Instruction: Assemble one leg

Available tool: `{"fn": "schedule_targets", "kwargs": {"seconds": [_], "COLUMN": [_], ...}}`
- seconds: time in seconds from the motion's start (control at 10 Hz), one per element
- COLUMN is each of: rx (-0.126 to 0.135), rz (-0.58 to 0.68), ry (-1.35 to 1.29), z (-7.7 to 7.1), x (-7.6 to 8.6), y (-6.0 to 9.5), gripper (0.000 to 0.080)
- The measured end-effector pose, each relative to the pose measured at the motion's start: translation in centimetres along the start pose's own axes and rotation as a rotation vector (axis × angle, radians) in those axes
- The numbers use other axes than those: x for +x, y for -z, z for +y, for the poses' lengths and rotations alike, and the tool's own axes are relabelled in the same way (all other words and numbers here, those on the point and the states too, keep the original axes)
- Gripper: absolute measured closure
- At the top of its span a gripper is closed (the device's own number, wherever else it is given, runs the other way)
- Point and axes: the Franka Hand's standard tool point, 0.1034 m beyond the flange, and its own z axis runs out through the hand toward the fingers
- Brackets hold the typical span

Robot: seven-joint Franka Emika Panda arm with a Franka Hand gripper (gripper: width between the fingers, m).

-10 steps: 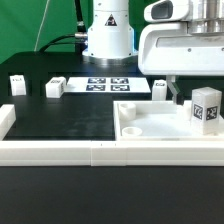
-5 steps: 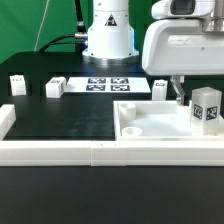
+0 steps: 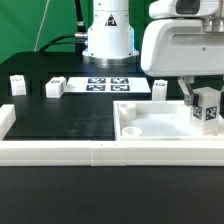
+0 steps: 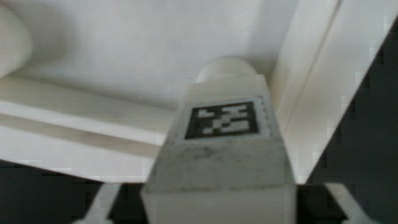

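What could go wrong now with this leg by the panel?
The gripper appears shut on the leg near one end, so the leg could pivot if it catches. In the exterior view the leg covers the right part of the panel, so misalignment there might go unseen.

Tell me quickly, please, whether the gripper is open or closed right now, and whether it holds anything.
Gripper: closed, holding the leg between its fingers.

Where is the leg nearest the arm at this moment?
On the exterior view's right: the leg is upright over the right end of the white panel, just under the arm's white housing.
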Motion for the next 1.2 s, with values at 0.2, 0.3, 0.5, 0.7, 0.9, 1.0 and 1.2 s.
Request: {"fn": "schedule_targets", "kwargs": {"seconds": [0.2, 0.3, 0.5, 0.7, 0.9, 1.0, 1.2], "rx": [0.001, 0.001, 0.020, 0.038, 0.032, 0.031, 0.019], "rz": [0.000, 0.000, 0.007, -0.001, -0.009, -0.011, -0.027], "ry": [-0.040, -0.040, -0.323, -0.630, -0.909, -1.075, -1.309], "z": [0.00, 0.01, -0.04, 0.19, 0.37, 0.53, 0.60], "x": [-0.01, -0.02, -0.18, -0.34, -0.46, -0.49, -0.63], "y": [-0.01, -0.01, -0.15, -0.21, -0.26, -0.27, -0.27], "gripper": [0.0509, 0.0509, 0.0509, 0.0509, 0.0509, 0.0509, 0.0509]}}
